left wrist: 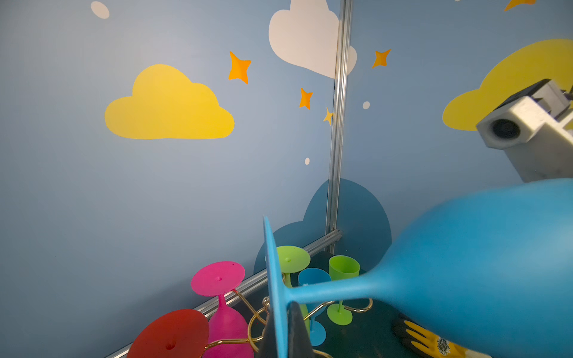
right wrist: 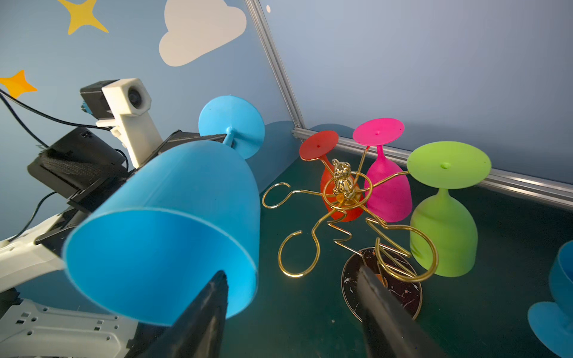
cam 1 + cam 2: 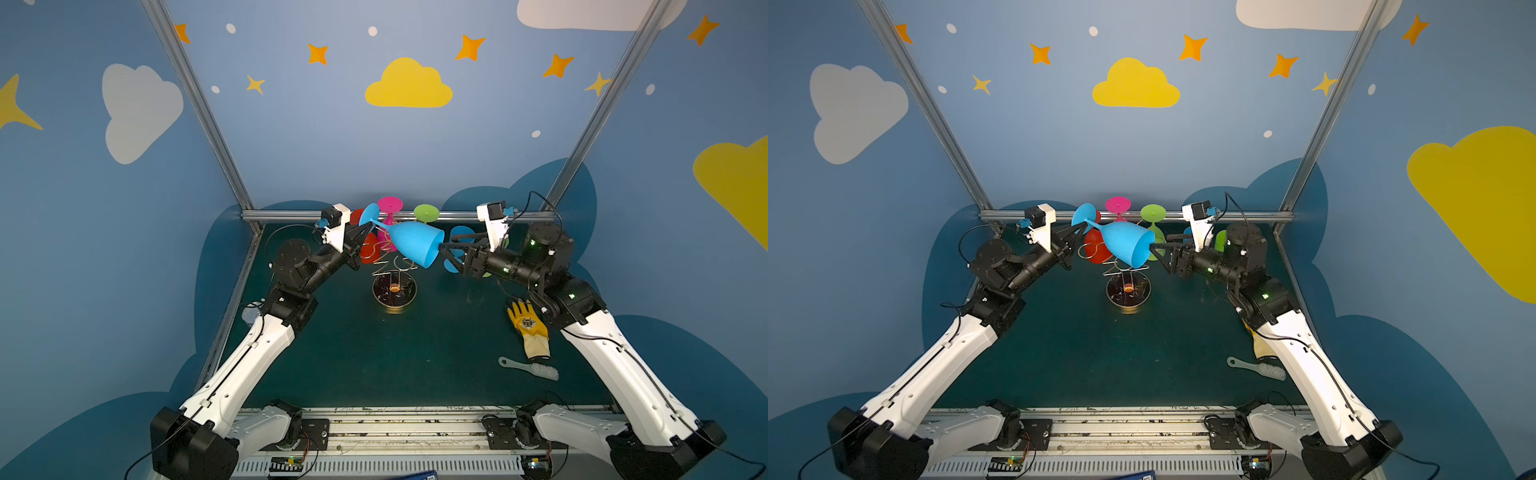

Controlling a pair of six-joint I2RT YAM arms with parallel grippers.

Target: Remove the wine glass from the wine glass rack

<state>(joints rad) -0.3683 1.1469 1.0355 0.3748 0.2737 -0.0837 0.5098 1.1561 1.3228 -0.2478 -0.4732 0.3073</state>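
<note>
Glass stem [image 3: 380, 226] between left fingers [image 3: 360, 233]

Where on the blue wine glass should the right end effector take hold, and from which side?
Probably the bowl wall at the rim, coming from the open mouth: the blue wine glass is tipped sideways, mouth facing the right end effector, and the left end effector holds the stem.
</note>
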